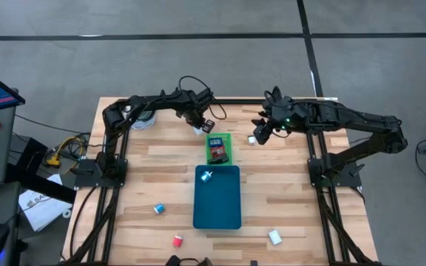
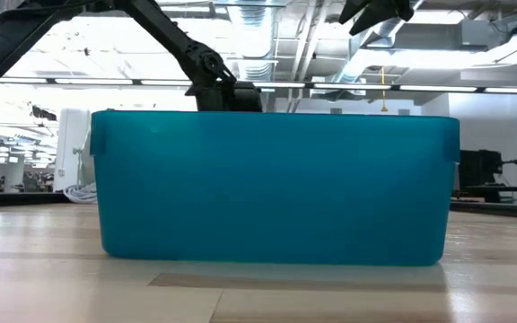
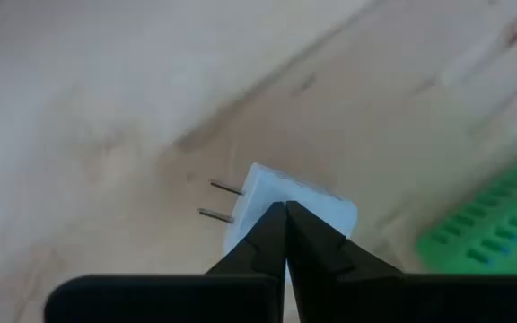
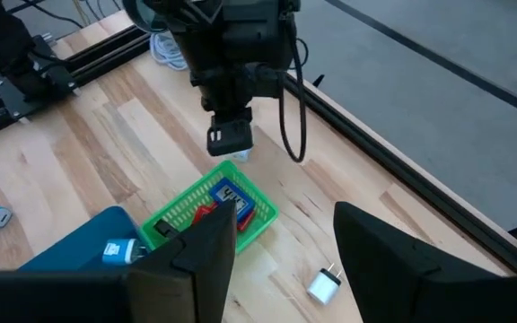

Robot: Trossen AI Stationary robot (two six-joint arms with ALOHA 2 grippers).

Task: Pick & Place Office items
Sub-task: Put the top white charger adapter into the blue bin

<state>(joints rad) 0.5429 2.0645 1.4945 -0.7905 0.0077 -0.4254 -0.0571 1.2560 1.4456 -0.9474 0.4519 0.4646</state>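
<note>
My left gripper (image 1: 203,124) (image 3: 285,211) is shut at the table's far side, just left of the small green tray (image 1: 219,148). Its tips meet over a white two-pronged plug piece (image 3: 321,211) on the wood. My right gripper (image 1: 260,133) (image 4: 285,256) is open and hovers right of the green tray, above a second white plug piece (image 1: 251,140) (image 4: 324,285) that lies flat on the table. The green tray (image 4: 187,205) holds blue, red and black pieces. A small white-blue piece (image 1: 206,176) lies in the teal tray (image 1: 220,210). My left gripper's shut fingertips (image 3: 272,220) stand right over the body of the white plug piece (image 3: 258,184), coming from above. I cannot tell whether they touch it.
Loose pieces lie on the near half of the table: a blue-white one (image 1: 159,209), a red one (image 1: 177,240) and a white one (image 1: 274,236). In the low view the teal tray's wall (image 2: 276,188) hides most of the table. Metal frame rails (image 1: 117,170) run along both sides.
</note>
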